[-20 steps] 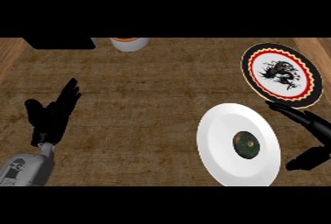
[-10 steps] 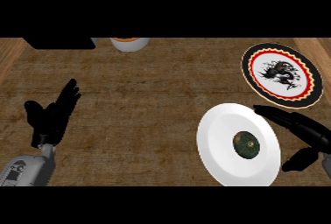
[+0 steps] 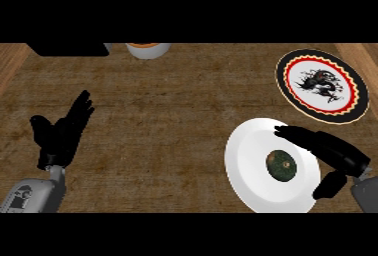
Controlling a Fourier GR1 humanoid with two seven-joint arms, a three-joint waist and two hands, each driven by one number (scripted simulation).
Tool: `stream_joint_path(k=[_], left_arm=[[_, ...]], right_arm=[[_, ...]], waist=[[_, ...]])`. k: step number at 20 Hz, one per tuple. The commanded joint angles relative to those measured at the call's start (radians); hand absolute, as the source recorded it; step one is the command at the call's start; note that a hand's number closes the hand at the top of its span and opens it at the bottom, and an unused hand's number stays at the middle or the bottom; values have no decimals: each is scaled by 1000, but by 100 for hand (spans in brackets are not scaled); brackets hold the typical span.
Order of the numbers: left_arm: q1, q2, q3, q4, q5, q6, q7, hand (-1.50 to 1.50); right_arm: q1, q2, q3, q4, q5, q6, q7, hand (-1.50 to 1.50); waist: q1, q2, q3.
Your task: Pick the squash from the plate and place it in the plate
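Light is even and moderate, with no clear source. The white plate [image 3: 251, 165] beneath the right hand [image 3: 332, 157] is the brightest surface, without glare. Both black hands read as near silhouettes, the left hand [image 3: 60, 132] too. Cast shadows on the wooden counter [image 3: 177, 110] are barely visible.

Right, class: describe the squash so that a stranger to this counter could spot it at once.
Find the plain white plate at the counter's lower right, beside the right hand. The squash lies at its centre. It is a small, dark green oval, the only thing on that plate.
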Motion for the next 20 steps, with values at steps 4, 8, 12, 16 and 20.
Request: stream_joint_path(k=[4,8,12,16,20], left_arm=[[22,-34,18,-57,-32,-15,57,0],[33,-35,62,-45,-42,-70,9,0],[-21,-40,108,29,-47,-104,27,0],[-26,-64,99,24,-81,-86,30,0],[4,-61,105,-17,-92,-87,16,0]], right_arm=[[-20,133,20,30,146,-38,81,-150],[-25,171,-8,70,203,-36,83,-150],[-59,179,-30,121,262,-32,37,-150],[-55,223,12,161,343,-54,55,-150],[-101,199,41,214,368,-20,-73,150]], waist=[[4,0,0],[2,1,0],[1,1,0],[2,1,0],[9,2,1]])
